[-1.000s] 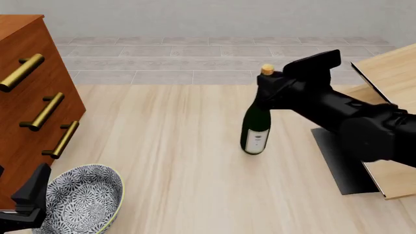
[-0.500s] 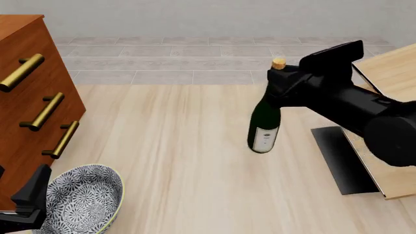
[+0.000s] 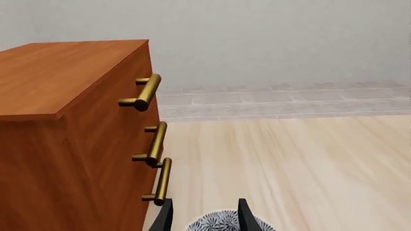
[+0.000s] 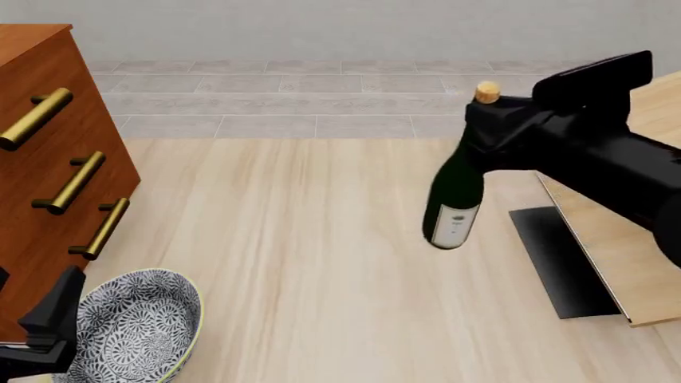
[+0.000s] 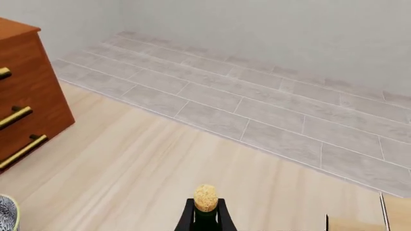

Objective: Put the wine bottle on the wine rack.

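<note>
Bottle first: we see the tall slim dark green glass wine bottle [image 4: 458, 191] with its tan cork [image 4: 487, 92] and white rectangular label [image 4: 454, 228] leaning a little, cork tipped toward the right of the front view, over the pale wood-grain surface [image 4: 298, 239]. We cannot tell whether its base touches the wood or hangs just above it. Our right gripper [image 4: 492, 132] has its black jaws pinching the neck just under the cork, and the right wrist view confirms it, with a dark finger on each side of the neck [image 5: 205, 217] and the cork [image 5: 205, 198] standing between them. Just right of the bottle we find the light pale-wood wine rack [image 4: 612, 239] of slanted flat panels on a black base plate [image 4: 559, 259]; bottle and rack are near but apart, and the black arm covers much of the rack's upper part. Far left stands the reddish-brown drawer cabinet [image 4: 48, 159] with three brass bar handles [image 4: 83, 181]. Beside it sits the blue-and-white patterned ceramic bowl [image 4: 139, 327], and our left gripper [image 3: 204, 219] hangs at the bowl's rim with its jaws spread and nothing between them.
</note>
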{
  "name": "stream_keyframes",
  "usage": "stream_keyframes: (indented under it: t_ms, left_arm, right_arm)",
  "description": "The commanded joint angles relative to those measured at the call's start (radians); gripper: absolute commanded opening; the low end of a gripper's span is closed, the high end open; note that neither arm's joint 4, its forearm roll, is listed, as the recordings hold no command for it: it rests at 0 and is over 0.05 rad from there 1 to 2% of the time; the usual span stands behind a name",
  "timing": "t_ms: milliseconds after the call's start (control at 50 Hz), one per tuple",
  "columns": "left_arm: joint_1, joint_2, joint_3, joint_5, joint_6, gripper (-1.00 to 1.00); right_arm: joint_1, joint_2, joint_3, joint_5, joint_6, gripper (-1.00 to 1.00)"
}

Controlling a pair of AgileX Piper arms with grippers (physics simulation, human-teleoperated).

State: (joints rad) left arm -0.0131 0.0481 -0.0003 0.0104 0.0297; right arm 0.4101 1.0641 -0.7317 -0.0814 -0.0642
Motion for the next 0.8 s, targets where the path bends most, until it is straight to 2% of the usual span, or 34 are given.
stream_keyframes:
  t_ms: [20,220,340,800]
  left_arm:
    - [-0.005,0.012,0.0,-0.015,-0.001,1.0]
    - [-0.011,0.019,0.0,-0.02,-0.001,1.0]
    - [-0.01,0.026,0.0,-0.027,0.001,1.0]
    - [-0.012,0.04,0.0,-0.039,0.0,1.0]
  right_arm:
    - [-0.017,-0.063,-0.013,0.046,0.005,-1.0]
    - [-0.03,-0.09,-0.023,0.074,0.002,-1.0]
    - [-0.036,-0.099,-0.031,0.084,0.019,-1.0]
    - [-0.077,-0.155,-0.086,0.181,0.005,-1.0]
